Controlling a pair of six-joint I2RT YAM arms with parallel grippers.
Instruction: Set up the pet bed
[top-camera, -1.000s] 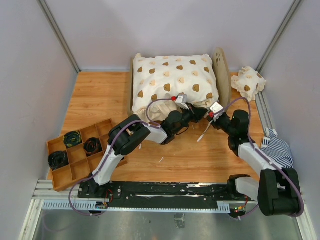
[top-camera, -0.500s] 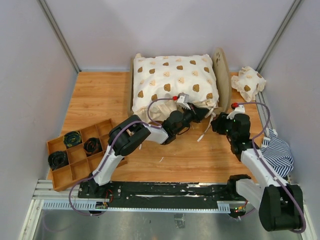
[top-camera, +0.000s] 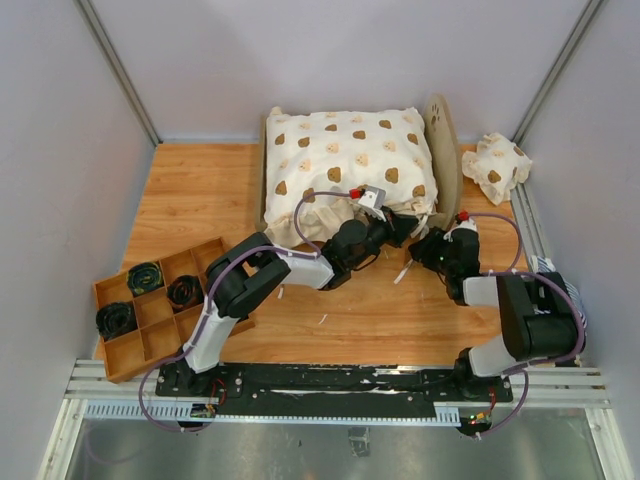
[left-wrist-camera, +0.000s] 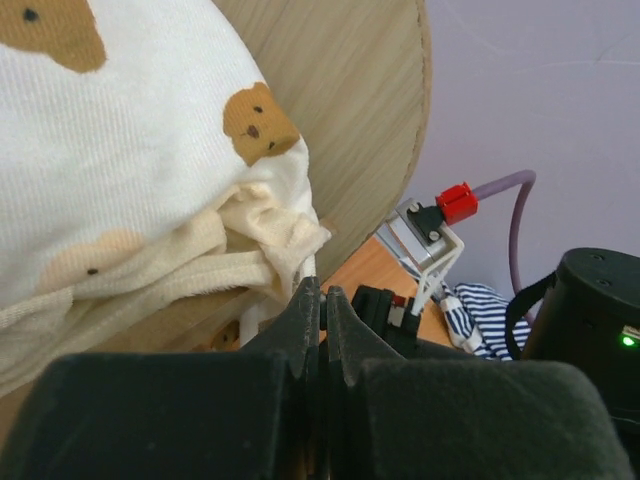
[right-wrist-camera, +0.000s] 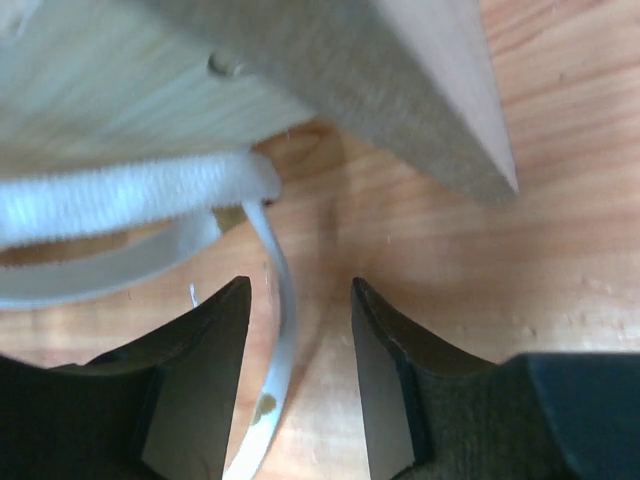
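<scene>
My left tool (left-wrist-camera: 315, 297) is pressed together at the near right corner of the bear-print cover (top-camera: 345, 160). My right tool (right-wrist-camera: 300, 287) is spread, with a white strap (right-wrist-camera: 270, 240) running between its fingers on the desk (top-camera: 200, 200). The pet bed (top-camera: 441, 135) stands far and central, its headboard to the right.

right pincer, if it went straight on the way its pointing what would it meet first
Probably the white tie strap, which lies between the fingers of the open right pincer. Just beyond it is the underside corner of the plywood pet bed frame, though depth is hard to judge in the wrist view.
</scene>
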